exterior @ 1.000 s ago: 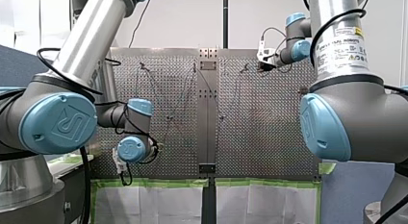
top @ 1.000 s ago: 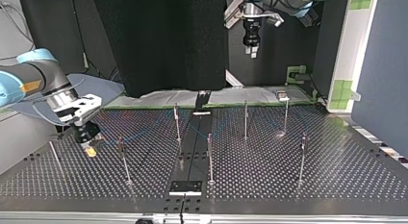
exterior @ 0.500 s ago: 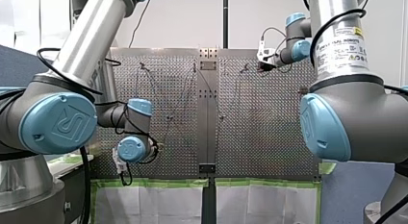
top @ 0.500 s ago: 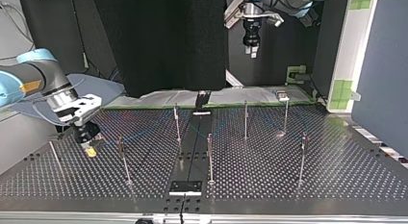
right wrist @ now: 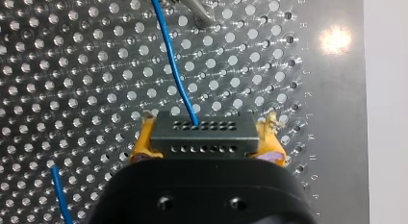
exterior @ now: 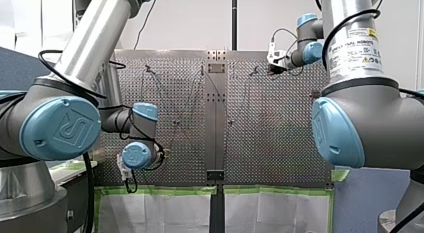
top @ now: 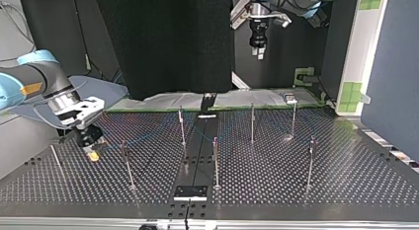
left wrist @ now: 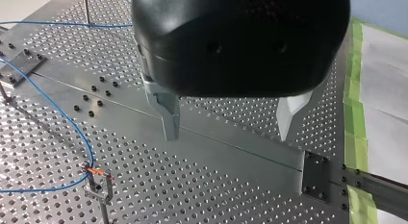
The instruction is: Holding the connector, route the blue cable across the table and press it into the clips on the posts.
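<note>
Perforated tabletop (top: 276, 180) lies under both arms: at the top view's left my right gripper (right wrist: 207, 137) clamps the connector (right wrist: 202, 130), its blue cable (right wrist: 169, 56) leading straight ahead towards the clip post (top: 126, 163) just beside it, while my left gripper (left wrist: 228, 131), fingers (left wrist: 169, 116) spread and empty, hangs well apart.

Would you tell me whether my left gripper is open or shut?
Open: on the left gripper, the fingers stand wide apart above the perforated table, nothing between them.
</note>
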Robot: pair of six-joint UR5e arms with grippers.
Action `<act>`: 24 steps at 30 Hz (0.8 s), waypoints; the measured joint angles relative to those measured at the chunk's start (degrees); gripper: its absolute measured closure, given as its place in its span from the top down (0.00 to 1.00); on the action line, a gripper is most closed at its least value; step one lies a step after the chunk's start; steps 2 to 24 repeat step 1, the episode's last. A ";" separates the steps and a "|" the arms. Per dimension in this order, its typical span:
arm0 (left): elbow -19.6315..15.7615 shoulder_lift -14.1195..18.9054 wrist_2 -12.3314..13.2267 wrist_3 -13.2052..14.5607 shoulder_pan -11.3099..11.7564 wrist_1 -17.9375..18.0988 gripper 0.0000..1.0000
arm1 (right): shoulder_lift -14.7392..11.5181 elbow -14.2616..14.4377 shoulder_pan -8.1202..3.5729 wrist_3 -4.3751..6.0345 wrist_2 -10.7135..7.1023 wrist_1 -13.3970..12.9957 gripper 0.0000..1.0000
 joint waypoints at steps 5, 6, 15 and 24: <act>0.00 0.00 0.00 0.00 0.00 0.00 1.00 | 0.00 0.00 0.00 0.00 0.00 0.00 0.00; 0.00 0.00 0.00 0.00 0.00 0.00 1.00 | 0.00 0.00 0.00 0.00 0.00 0.00 0.00; 0.00 0.00 0.00 0.00 0.00 0.00 1.00 | 0.00 0.00 0.00 0.00 0.00 0.00 0.00; 0.00 0.00 0.00 0.00 0.00 0.00 1.00 | 0.00 0.00 0.00 0.00 0.00 0.00 0.00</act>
